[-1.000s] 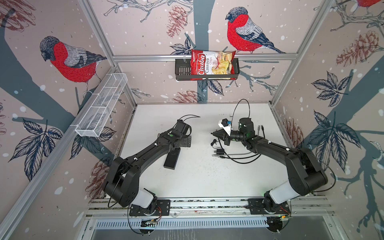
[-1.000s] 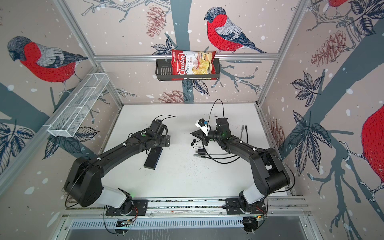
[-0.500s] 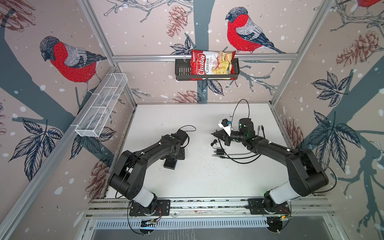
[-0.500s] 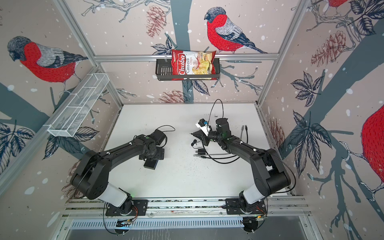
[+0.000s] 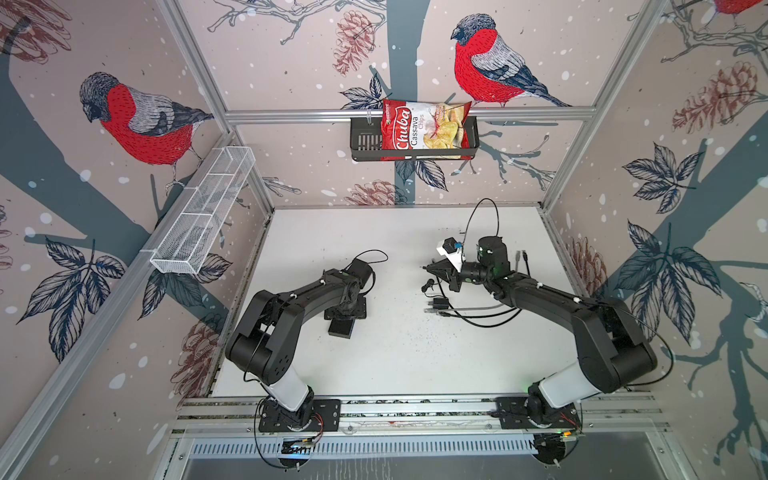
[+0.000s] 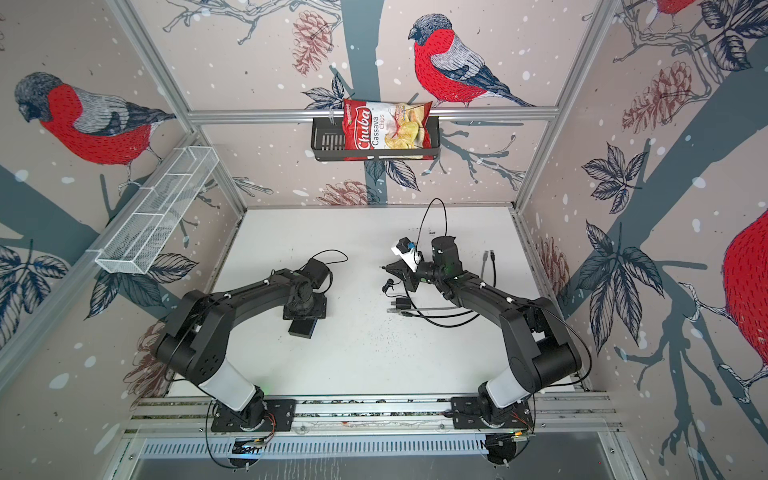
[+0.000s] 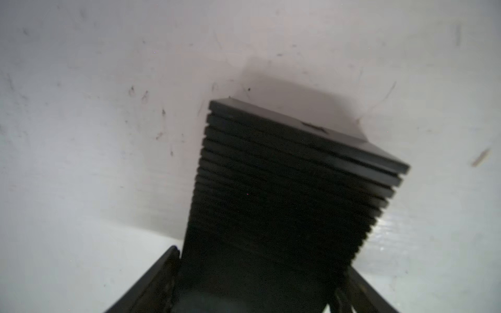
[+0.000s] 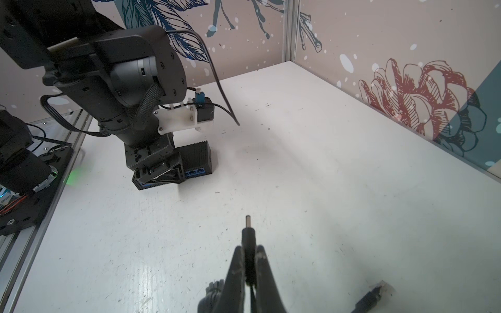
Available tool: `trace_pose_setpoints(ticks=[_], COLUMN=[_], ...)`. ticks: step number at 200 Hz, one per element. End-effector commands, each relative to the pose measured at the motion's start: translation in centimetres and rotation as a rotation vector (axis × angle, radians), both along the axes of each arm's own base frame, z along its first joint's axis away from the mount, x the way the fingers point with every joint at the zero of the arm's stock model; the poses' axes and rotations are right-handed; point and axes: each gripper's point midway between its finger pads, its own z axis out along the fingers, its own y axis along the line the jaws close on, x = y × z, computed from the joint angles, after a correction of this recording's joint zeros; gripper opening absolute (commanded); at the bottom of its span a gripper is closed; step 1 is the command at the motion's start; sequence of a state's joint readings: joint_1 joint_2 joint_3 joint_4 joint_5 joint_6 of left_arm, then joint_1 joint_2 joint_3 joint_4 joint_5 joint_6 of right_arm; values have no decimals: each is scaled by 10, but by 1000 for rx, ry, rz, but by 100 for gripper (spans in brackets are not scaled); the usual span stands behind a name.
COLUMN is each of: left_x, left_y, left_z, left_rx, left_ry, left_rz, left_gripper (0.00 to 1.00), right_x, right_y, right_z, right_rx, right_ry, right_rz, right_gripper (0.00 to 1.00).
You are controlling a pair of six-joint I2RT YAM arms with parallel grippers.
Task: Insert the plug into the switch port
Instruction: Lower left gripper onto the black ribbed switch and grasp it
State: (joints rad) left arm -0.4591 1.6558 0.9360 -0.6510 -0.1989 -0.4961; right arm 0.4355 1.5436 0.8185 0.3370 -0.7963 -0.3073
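Just left of centre in both top views, the switch (image 5: 340, 328) lies flat on the white table (image 5: 395, 365). The left gripper (image 5: 345, 311) stands straight down over it and hides all but its near end. The left wrist view shows why: the ribbed black top of the switch runs up the middle of the frame with a finger (image 7: 160, 276) at each lower corner, one along either long side. I take it the arm is set to brace the box against the shove a plug will give it. The jaws stand apart with the switch between them; whether they press on its sides or merely flank it I cannot tell. Right of centre in a top view, the right gripper (image 6: 384, 268) hangs above the table, pointing across at the switch and well apart from it. Its fingers are pinched together on the plug (image 8: 248, 235), a small black barrel whose bare metal tip sticks out past the fingertips in the lower middle of the right wrist view. It is gripped far back, I'd say, so the tip is free to enter a socket. At middle left of that view the switch turns a side with a row of blue ports (image 8: 193, 171) toward the plug. Loose cables (image 5: 465, 308) lie just below the right gripper in the top views, and a clear-tipped network connector (image 8: 376, 294) sits at lower right of the wrist view; both look out of the way. To my eye the plug has yet to cross the gap.
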Motion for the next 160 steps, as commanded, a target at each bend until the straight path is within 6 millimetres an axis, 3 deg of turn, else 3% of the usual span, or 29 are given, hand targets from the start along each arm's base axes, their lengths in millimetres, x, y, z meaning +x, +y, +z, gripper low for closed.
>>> trace_pose_setpoints(ticks=[1, 46, 71, 97, 102, 125, 160], left_x=[5, 15, 28, 34, 43, 50, 55], left_y=[-4, -11, -23, -34, -41, -59, -87], left_z=[-4, -3, 4, 3, 10, 17, 18], left_rx=[-9, -18, -62, -53, -54, 36, 42], left_ry=[3, -11, -66, -75, -101, -152, -176], left_rz=[-19, -78, -138, -221, -246, -387, -537], left_gripper=[70, 30, 19, 19, 19, 20, 12], right_x=[1, 4, 7, 9, 9, 12, 15], right_y=[0, -3, -7, -9, -9, -11, -12], right_z=[2, -1, -2, -5, -5, -7, -12], right_rx=[8, 0, -2, -4, -4, -5, -12], right_ry=[0, 5, 5, 11, 11, 17, 32], right_rz=[-9, -23, -36, -47, -47, -57, -66], right_gripper=[0, 0, 0, 0, 0, 0, 0])
